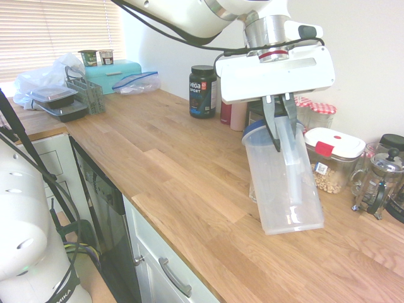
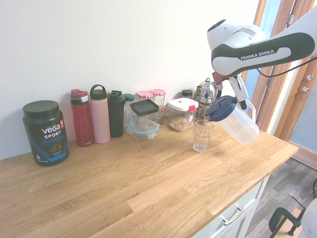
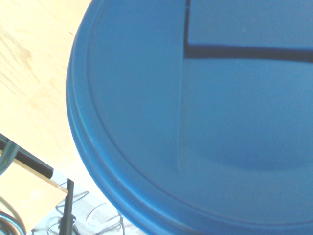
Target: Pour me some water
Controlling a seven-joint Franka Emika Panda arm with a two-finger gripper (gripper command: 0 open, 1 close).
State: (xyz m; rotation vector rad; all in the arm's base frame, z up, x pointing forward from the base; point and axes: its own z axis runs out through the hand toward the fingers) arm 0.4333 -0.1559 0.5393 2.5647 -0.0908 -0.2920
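My gripper (image 1: 278, 140) is shut on the handle of a clear plastic pitcher (image 1: 285, 189) with a blue lid (image 2: 221, 108). The pitcher hangs above the wooden counter (image 1: 183, 170), tipped over. In the second exterior view its lidded mouth tilts towards an empty drinking glass (image 2: 203, 135) and sits just above the rim. I see no water in the pitcher and no stream. The first exterior view hides the glass almost entirely behind the pitcher. The blue lid (image 3: 195, 112) fills the wrist view. The gripper (image 2: 242, 97) comes down on the pitcher from above.
Along the wall stand a black Vega tub (image 2: 45, 132), red, pink and black bottles (image 2: 99, 114), lidded food containers (image 2: 182, 114), jars and a French press (image 1: 379, 183). A dish rack and a teal box (image 1: 113, 74) sit at the counter's far end. The counter's front edge is close.
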